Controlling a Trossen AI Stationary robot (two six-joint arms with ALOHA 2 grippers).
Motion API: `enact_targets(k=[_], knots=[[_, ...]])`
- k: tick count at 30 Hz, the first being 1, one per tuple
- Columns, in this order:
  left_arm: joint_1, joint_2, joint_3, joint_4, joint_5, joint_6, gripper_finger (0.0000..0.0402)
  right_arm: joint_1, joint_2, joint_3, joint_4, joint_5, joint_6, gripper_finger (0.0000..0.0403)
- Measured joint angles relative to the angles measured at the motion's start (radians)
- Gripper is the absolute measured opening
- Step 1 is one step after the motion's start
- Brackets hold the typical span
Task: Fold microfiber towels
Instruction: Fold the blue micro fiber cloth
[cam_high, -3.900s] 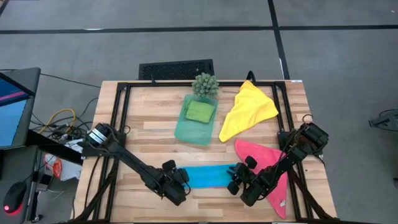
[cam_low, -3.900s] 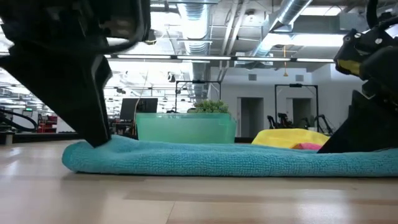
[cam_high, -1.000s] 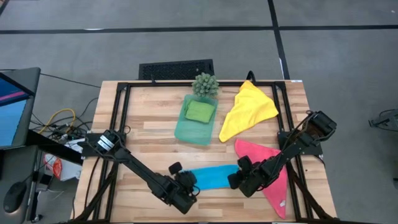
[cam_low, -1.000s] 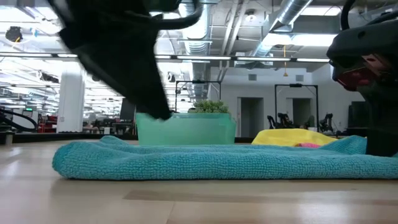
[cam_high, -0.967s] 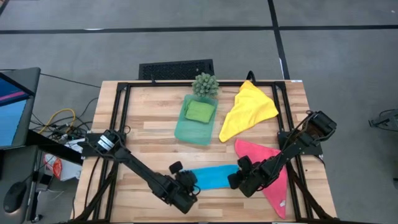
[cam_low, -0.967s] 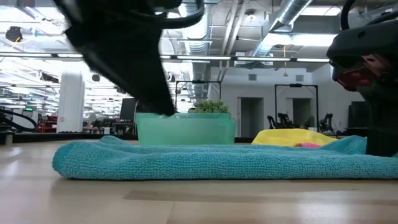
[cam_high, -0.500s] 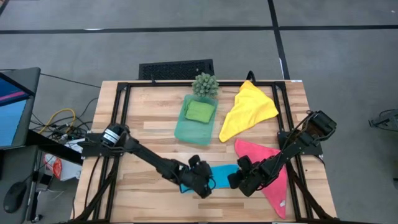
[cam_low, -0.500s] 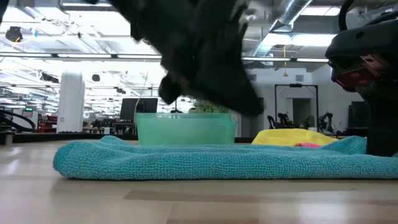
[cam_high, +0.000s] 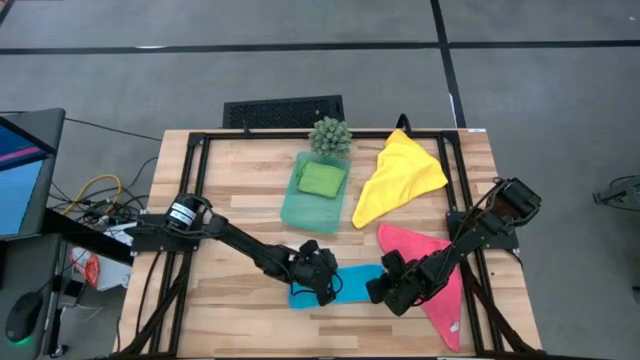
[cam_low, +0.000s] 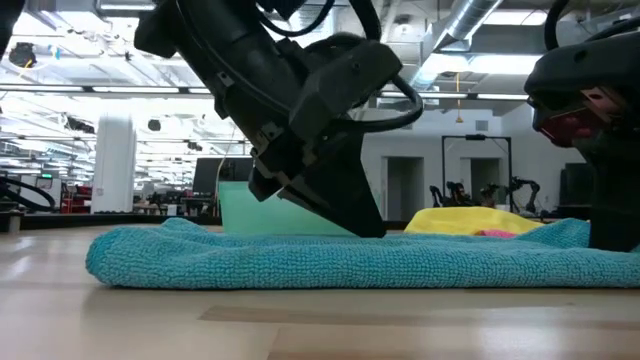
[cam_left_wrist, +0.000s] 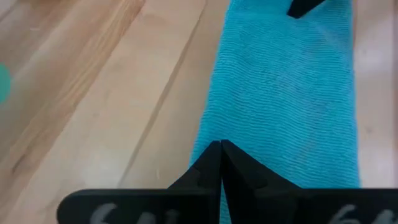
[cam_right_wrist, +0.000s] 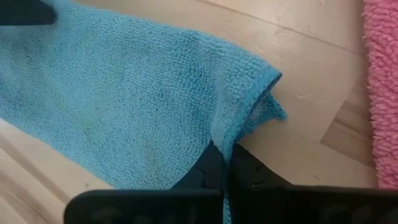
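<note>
The blue towel (cam_high: 355, 280) lies on the table near its front edge as a long folded strip (cam_low: 300, 262). My left gripper (cam_high: 328, 290) is shut, slanting down from the left onto the strip left of its middle (cam_left_wrist: 221, 148). My right gripper (cam_high: 381, 290) is shut on the strip's right end (cam_right_wrist: 224, 152). A lime green towel (cam_high: 320, 178) lies folded in the teal tray (cam_high: 300, 215). The yellow towel (cam_high: 398, 180) and the pink towel (cam_high: 440, 272) lie loose on the table's right half. My left gripper's shut fingertips (cam_low: 372, 232) rest on the blue towel's top, right at its far long edge (cam_left_wrist: 208, 134). They slant down from the table's left, along the strip. The towel lies flat under them. My right gripper pinches the edge of the blue towel's right end (cam_right_wrist: 239, 127) between its two fingers, a little way from the folded corner (cam_right_wrist: 272, 87), where more than one layer shows. The fingers slant steeply down from the right. That end (cam_low: 575, 235) is slightly raised; the rest lies on the table.
A small spiky green plant (cam_high: 330, 135) stands at the tray's far end. The pink towel lies right beside my right arm. Bare wood (cam_high: 240, 300) stretches left of the blue towel. A black frame (cam_high: 195, 190) runs along the table's sides.
My left gripper has gone from the blue towel's left end toward the table's right edge along the strip, has sunk onto its top and has shut. The towel has stayed roughly in place, and my right gripper has shifted a little, turned and shut on its right end.
</note>
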Motion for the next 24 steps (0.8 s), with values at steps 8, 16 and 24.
enact_targets(k=[8, 16, 24], knots=[[0.006, 0.000, 0.000, -0.017, 0.043, 0.035, 0.0000, 0.000, -0.016, 0.023, -0.040, 0.005, -0.002, 0.0019], [0.006, 0.000, 0.000, -0.050, 0.033, 0.044, 0.0000, 0.000, -0.023, 0.033, -0.028, 0.012, -0.027, 0.0018], [0.005, 0.055, 0.008, 0.006, 0.062, 0.007, 0.0000, -0.007, -0.024, 0.133, 0.002, 0.023, -0.168, 0.0012]])
